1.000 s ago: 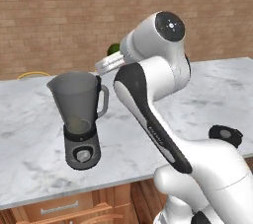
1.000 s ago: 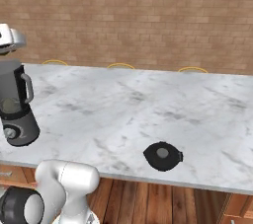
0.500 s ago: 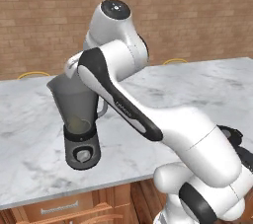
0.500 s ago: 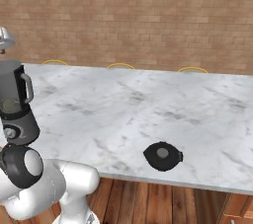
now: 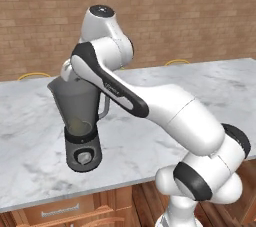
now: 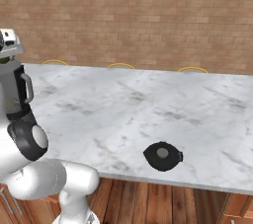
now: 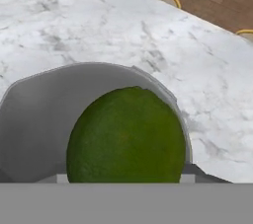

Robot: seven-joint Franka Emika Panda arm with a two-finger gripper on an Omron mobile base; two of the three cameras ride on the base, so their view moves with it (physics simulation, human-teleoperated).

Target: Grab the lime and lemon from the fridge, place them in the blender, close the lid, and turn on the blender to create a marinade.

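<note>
lime [image 7: 127, 136] sits gripped in the pincer right over the blender [image 7: 44, 114] mouth, jug open toward 12 o'clock.

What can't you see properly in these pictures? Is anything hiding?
- Gripper: in the left base view the arm's own links cover it above the blender; in the hand view the lime blocks its fingertips, so the grip itself is unclear.
- Blender in the right base view: cut off by the left edge and partly behind the arm.
- Inside the jug: a pale shape at the bottom, too blurred to name.
- Lid: its underside faces the counter.
</note>
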